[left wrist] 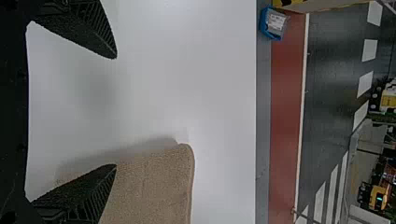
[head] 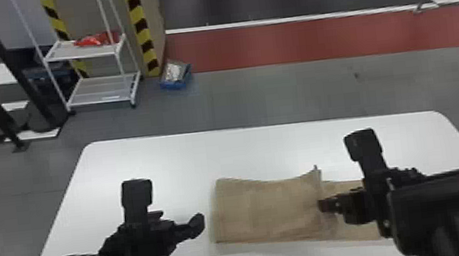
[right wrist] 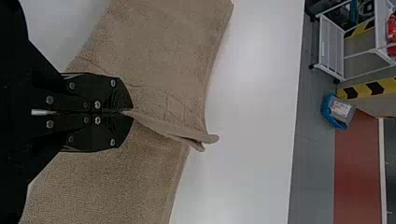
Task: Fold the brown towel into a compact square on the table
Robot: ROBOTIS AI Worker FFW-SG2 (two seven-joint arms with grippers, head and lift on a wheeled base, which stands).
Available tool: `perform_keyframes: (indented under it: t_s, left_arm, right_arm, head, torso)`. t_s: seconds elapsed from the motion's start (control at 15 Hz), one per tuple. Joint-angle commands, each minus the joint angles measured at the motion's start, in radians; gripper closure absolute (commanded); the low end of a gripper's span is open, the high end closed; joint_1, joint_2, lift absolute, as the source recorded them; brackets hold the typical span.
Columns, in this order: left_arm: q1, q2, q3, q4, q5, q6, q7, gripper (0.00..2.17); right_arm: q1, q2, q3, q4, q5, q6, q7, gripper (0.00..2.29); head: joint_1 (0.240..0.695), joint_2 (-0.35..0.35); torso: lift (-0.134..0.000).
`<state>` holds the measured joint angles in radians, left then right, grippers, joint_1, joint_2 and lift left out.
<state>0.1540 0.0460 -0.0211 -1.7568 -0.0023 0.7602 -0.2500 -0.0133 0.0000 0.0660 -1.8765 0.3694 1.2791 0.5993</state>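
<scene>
The right gripper (right wrist: 131, 112) pinches a raised edge of the folded brown towel (right wrist: 154, 51) above a white table (right wrist: 252, 102), its 2 black fingers closed together.

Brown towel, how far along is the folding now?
Partway: the towel is already folded over at its left. The right gripper pinches the flap's edge. A right-hand stretch lies beyond the fold, so release and further folding probably remain.
</scene>
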Motion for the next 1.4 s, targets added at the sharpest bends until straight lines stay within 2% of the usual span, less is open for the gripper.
perform_keyframes:
  t_s: [0.0, 0.27, 0.53, 0.67, 0.73, 1.07, 1.2, 1.33]
  left_arm:
    - [-0.002, 0.000, -0.003, 0.000, 0.001, 0.000, 0.000, 0.04]
    - [-0.002, -0.002, 0.004, -0.001, 0.004, -0.025, 0.002, 0.04]
    - [-0.002, -0.002, -0.002, -0.004, 0.004, -0.015, 0.002, 0.04]
    - [-0.002, -0.002, 0.000, -0.009, 0.004, -0.015, 0.002, 0.04]
    - [-0.004, -0.002, 0.000, -0.007, 0.004, -0.012, 0.002, 0.04]
    - [-0.005, -0.003, -0.005, -0.007, 0.004, -0.015, 0.002, 0.04]
    - [-0.004, -0.005, 0.001, -0.007, 0.008, -0.028, 0.011, 0.04]
    - [0.004, -0.005, 0.006, -0.007, 0.018, -0.058, 0.014, 0.04]
  right_arm:
    - [-0.017, 0.001, 0.005, 0.085, 0.003, -0.050, -0.012, 1.42]
    - [-0.023, 0.001, 0.005, 0.094, 0.008, -0.050, -0.012, 1.42]
    - [0.038, 0.001, -0.060, -0.147, -0.010, 0.036, 0.030, 1.42]
    - [0.079, 0.001, -0.092, -0.194, -0.013, 0.058, 0.048, 1.42]
    - [0.092, 0.001, -0.101, -0.191, -0.010, 0.036, 0.050, 1.42]
    - [0.064, 0.001, -0.143, 0.016, -0.010, -0.126, 0.033, 1.42]
    - [0.064, 0.001, -0.147, 0.002, -0.012, -0.123, 0.033, 1.42]
    - [0.098, 0.001, -0.160, -0.110, -0.012, -0.105, 0.040, 1.42]
  head:
    - [0.695, 0.011]
    - [0.695, 0.010]
    - [0.695, 0.004]
    - [0.695, -0.007]
    - [0.695, -0.014]
    - [0.695, -0.049]
    - [0.695, -0.059]
    - [0.695, -0.058]
  torso:
    - [0.000]
    - [0.000]
    - [0.000]
    - [0.000]
    - [0.000]
    - [0.000]
    - [0.000]
    - [0.000]
